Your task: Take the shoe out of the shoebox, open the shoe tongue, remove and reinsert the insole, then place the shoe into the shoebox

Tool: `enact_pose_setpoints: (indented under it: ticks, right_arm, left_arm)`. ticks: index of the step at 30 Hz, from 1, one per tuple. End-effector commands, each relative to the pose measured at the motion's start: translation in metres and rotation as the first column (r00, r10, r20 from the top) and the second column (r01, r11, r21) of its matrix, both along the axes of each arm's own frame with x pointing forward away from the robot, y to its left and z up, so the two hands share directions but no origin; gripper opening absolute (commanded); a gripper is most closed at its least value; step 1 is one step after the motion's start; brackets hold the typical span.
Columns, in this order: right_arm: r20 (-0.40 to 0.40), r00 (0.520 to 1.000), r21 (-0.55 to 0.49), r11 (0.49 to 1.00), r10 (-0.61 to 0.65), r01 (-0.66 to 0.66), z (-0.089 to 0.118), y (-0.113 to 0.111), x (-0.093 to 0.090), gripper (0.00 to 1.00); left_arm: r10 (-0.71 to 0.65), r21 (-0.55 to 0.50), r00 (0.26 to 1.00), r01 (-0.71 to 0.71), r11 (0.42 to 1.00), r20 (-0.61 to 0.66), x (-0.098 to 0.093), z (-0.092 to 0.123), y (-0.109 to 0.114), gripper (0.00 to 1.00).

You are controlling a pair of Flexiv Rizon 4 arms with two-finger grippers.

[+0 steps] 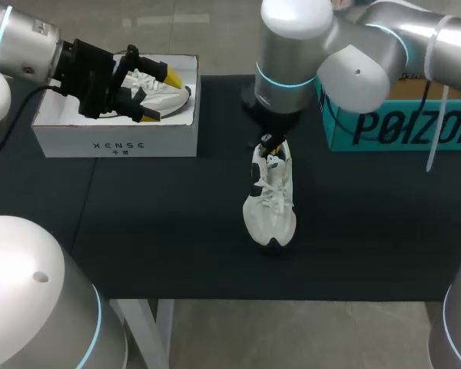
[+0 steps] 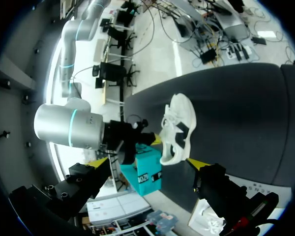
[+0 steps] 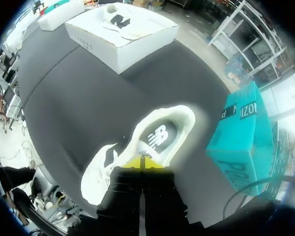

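White shoe (image 1: 269,201), lengthwise front-to-back, toe toward robot

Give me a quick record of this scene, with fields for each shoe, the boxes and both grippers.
shoe on table: white, lying on the black table, insole showing inside
second shoe: white, inside the shoebox
shoebox: white, open, far left of the table
teal box: far right of the table
left gripper: open, over the shoebox, holding nothing
right gripper: tips together at the tongue of the shoe on table; whether it pinches anything is unclear
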State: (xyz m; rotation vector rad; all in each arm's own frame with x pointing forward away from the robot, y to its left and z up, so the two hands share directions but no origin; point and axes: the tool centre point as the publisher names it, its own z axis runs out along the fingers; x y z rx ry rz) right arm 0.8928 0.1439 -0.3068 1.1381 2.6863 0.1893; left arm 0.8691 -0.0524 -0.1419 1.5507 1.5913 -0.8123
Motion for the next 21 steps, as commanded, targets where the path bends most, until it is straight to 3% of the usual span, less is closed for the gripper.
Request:
enact_pose_setpoints:
  ticks: [1,3,5,6,9,14,15,17,21]
  right_arm:
    - [-0.005,0.955,0.023,0.955,0.296,-0.296,-0.002,-0.006,0.0,0.0]
    - [-0.005,0.955,0.023,0.955,0.296,-0.296,-0.002,-0.006,0.0,0.0]
    - [-0.022,0.898,-0.063,0.896,0.44,-0.44,0.0,-0.003,0.018,0.0]
    - [-0.045,0.862,-0.132,0.852,0.506,-0.507,0.001,-0.004,0.027,0.0]
    - [-0.126,0.742,-0.195,0.717,0.658,-0.669,0.008,-0.006,0.051,0.0]
    - [-0.175,0.696,-0.222,0.661,0.696,-0.717,0.015,-0.014,0.076,0.0]
    - [-0.177,0.675,-0.222,0.639,0.717,-0.737,0.013,-0.014,0.082,0.05]
    - [-0.2,0.662,-0.229,0.623,0.722,-0.748,0.007,-0.014,0.092,0.27]
    - [-0.238,0.656,-0.241,0.611,0.717,-0.755,-0.007,-0.013,0.105,0.19]
  left_arm:
    - [0.002,0.002,1.0,-0.002,1.0,0.001,-0.001,0.0,-0.001,1.0]
    - [0.002,0.002,1.0,-0.002,1.0,0.001,-0.001,0.0,-0.001,1.0]
    - [0.002,0.002,1.0,-0.002,1.0,0.001,-0.001,0.0,-0.001,1.0]
    - [0.002,0.002,1.0,-0.002,1.0,0.001,-0.001,0.0,-0.001,1.0]
    - [0.002,0.002,1.0,-0.002,1.0,0.001,-0.001,0.0,-0.001,1.0]
    - [0.002,0.002,1.0,-0.002,1.0,0.001,-0.001,0.0,-0.001,1.0]
    - [0.002,0.002,1.0,-0.002,1.0,0.001,-0.001,0.0,-0.001,1.0]
    - [0.002,0.002,1.0,-0.002,1.0,0.001,-0.001,0.0,-0.001,1.0]
    - [0.002,0.002,1.0,-0.002,1.0,0.001,-0.001,0.0,-0.001,1.0]
